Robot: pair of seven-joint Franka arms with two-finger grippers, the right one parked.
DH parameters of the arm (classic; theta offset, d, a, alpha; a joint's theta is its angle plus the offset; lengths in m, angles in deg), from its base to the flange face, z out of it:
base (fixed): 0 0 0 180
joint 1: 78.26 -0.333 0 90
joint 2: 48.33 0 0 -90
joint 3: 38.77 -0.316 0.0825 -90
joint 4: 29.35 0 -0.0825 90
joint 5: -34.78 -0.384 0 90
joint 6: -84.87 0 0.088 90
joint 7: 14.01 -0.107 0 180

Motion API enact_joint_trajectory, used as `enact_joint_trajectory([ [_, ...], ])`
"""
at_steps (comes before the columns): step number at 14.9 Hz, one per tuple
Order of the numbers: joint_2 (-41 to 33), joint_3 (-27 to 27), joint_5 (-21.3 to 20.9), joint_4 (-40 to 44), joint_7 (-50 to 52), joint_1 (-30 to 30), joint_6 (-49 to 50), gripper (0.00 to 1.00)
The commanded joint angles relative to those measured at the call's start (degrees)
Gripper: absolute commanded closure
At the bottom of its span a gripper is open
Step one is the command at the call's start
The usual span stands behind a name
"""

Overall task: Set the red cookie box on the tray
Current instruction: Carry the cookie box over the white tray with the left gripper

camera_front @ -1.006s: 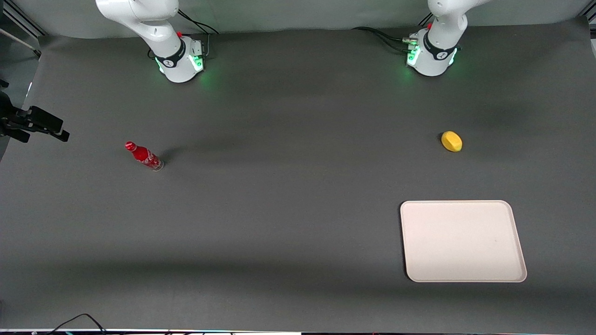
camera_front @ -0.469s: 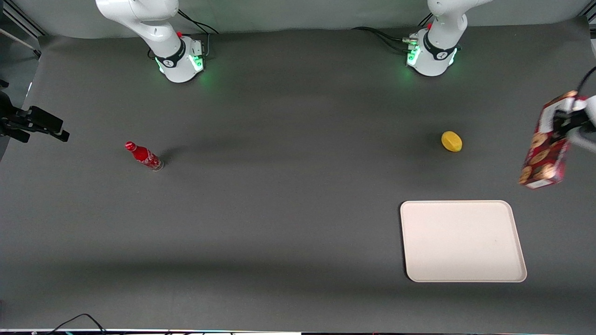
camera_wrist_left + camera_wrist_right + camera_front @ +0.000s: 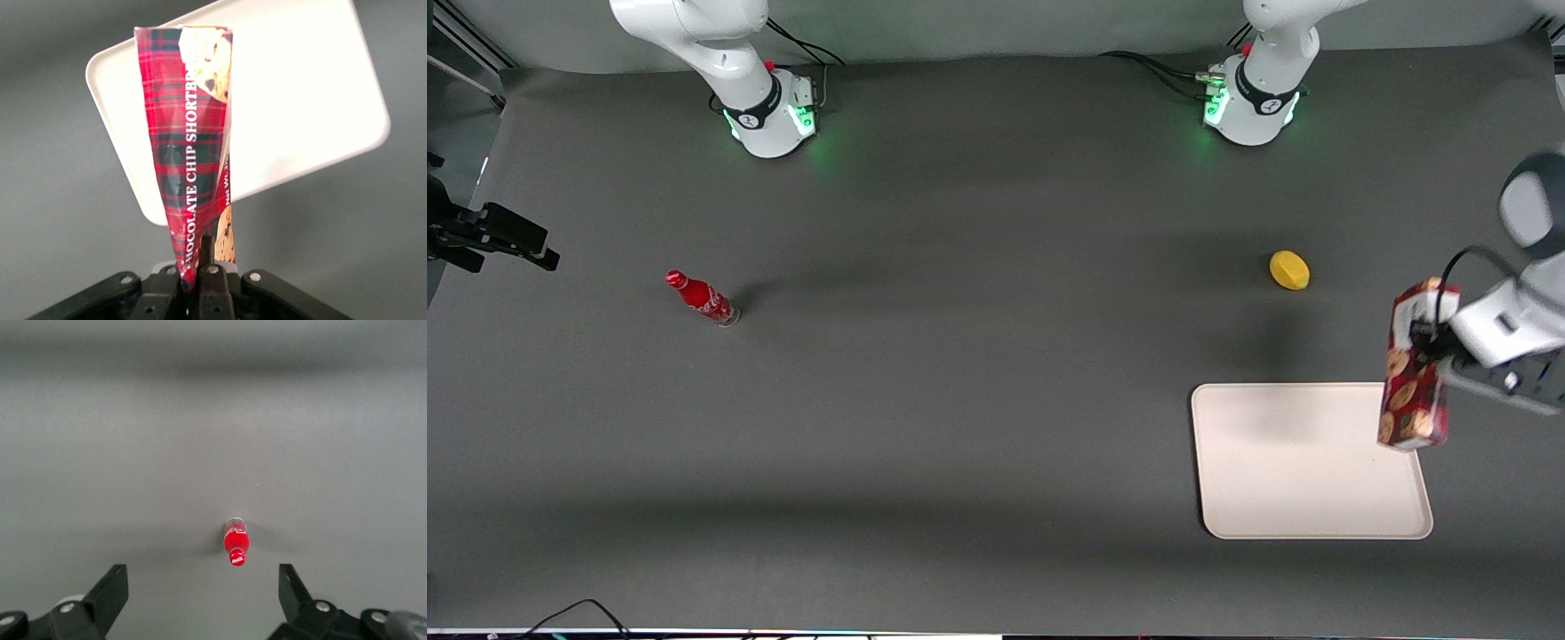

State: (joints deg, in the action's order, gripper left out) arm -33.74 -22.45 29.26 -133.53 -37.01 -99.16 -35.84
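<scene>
The dark grey bench [image 3: 960, 427] carries everything, and the largest thing on it is the cream-white tray [image 3: 1289, 480], lying flat toward the working arm's end, nearer to the front camera than the yellow lemon-like fruit [image 3: 1289, 269].

The red cookie box [image 3: 1412, 373] hangs in the air, lifted clear of the bench, its long axis roughly upright with the white-labelled end at the top. In the front view its lower end overlaps the tray's edge on the working arm's side. From the left wrist view the box [image 3: 193, 147] stretches away from the camera, with the tray [image 3: 300, 100] below it.

The gripper [image 3: 1430, 342] pinches the red cookie box near its upper end, its fingers pressed against the box's sides; the wrist view shows the gripper [image 3: 197, 277] clamped on the narrow end.

Toward the parked arm's end, well apart from the tray, a small red soda bottle [image 3: 701, 298] stands on the bench.
</scene>
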Motion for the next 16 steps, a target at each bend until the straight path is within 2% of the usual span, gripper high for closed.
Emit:
enact_joint_trajectory([
  [1, 7.8, 0.6, -3.8, 4.6, 9.0, 0.5, -2.5, 1.0],
  [5, 16.7, 0.6, -6.8, 14.1, 9.6, 0.5, -2.5, 1.0],
  [7, 19.5, 0.4, -7.3, 16.5, 14.5, 0.6, -2.9, 1.0],
  [9, 21.9, 0.6, -10.7, 18.0, 19.4, 0.8, -4.4, 1.0],
  [12, 25.1, 0.6, -11.1, 20.9, 24.1, 1.0, -4.5, 1.0],
  [16, 27.2, 0.2, -10.9, 22.1, 24.2, 0.6, -4.6, 1.0],
])
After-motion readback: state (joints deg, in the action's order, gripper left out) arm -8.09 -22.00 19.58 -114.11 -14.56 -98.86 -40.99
